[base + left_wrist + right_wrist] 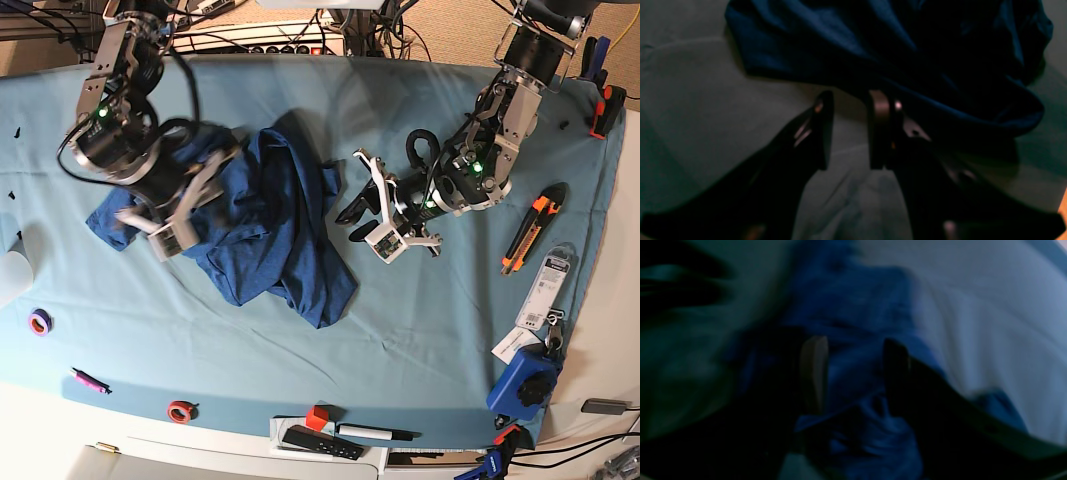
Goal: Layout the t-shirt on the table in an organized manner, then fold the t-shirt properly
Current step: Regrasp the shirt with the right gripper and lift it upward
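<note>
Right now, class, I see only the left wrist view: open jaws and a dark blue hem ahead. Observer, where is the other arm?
Observer: The right gripper hangs over the opposite side of the t-shirt, jaws apart.
Operator: Is the garment laid flat?
Observer: No, it lies crumpled in a heap on the table.
Operator: Anything behind my arm?
Observer: An orange utility knife lies beyond the left gripper, well apart from the cloth.

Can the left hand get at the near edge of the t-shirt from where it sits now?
Probably yes: the left hand is open, empty and just short of the t-shirt edge, with only bare table between.
</note>
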Controlling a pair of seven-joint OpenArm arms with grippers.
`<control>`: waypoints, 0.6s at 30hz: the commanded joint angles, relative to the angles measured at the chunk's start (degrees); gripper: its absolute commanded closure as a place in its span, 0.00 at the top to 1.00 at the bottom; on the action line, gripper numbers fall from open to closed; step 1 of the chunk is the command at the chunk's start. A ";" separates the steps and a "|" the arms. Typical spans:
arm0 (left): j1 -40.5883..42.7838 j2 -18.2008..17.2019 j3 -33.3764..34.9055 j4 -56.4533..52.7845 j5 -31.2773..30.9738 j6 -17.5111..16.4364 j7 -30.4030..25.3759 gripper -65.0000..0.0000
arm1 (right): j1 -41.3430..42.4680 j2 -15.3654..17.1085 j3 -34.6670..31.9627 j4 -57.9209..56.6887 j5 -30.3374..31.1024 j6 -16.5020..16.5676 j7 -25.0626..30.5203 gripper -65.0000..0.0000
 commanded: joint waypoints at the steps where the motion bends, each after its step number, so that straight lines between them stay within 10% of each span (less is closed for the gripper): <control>1: -0.96 -0.13 -0.33 0.94 -0.66 -0.04 -1.51 0.29 | 0.46 0.35 0.26 0.87 -0.17 0.11 1.86 0.48; 15: -1.09 -0.13 -0.33 0.94 -1.05 -0.04 -1.51 0.29 | 4.00 0.35 0.28 -16.15 -9.01 -0.48 11.17 0.51; 18: -1.11 -0.13 -0.33 0.94 -1.05 -0.04 -1.53 0.29 | 3.98 0.35 0.31 -16.20 -9.14 -0.50 10.05 0.34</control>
